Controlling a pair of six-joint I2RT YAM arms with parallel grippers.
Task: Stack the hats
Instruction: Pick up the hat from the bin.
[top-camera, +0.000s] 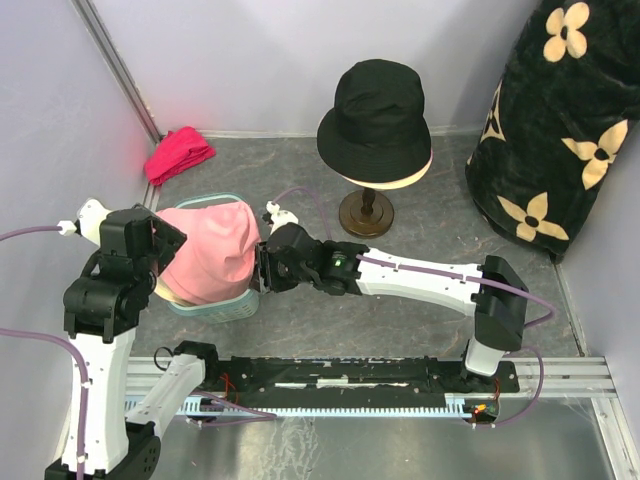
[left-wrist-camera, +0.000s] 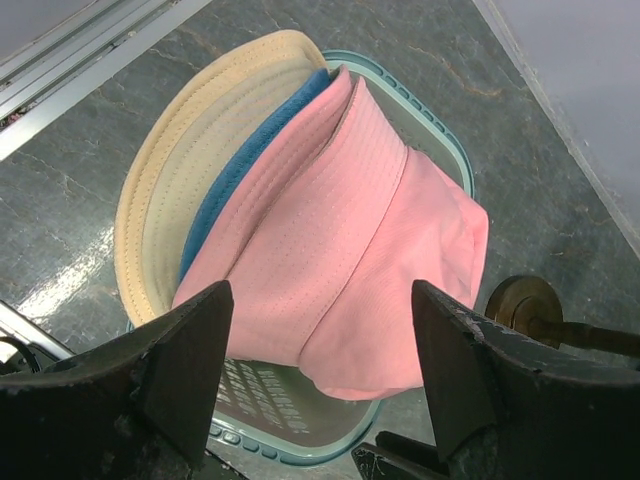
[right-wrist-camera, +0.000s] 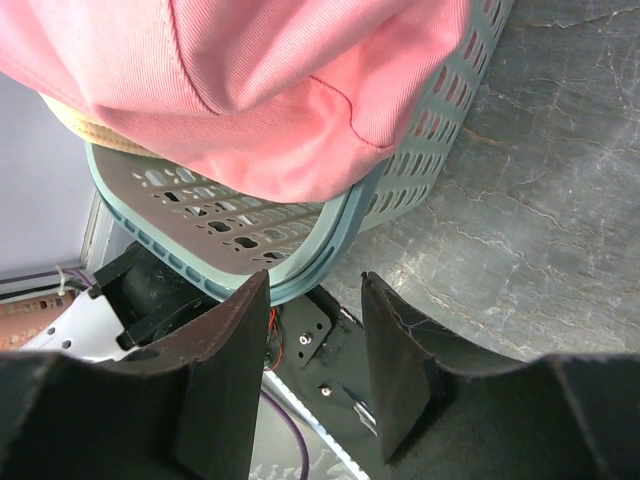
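- Black two-finger left gripper (left-wrist-camera: 320, 320), item one: condition?
- Fingers spread and empty, poised over the pink fabric bucket hat (left-wrist-camera: 340, 260), probably to take it by the crown.
- Item two, right gripper (right-wrist-camera: 312, 300)?
- Fingers apart and empty, low beside the teal perforated plastic basket (right-wrist-camera: 250, 230), perhaps to steady it.
- Hats, location?
- Pink is nested over the blue fabric hat (left-wrist-camera: 240, 170) and the beige fabric hat (left-wrist-camera: 170, 180), tilted in the basket. The stack looks part-built. The black fabric bucket hat (top-camera: 377, 110) is well apart, on the brown wooden hat stand, and not yet joined.
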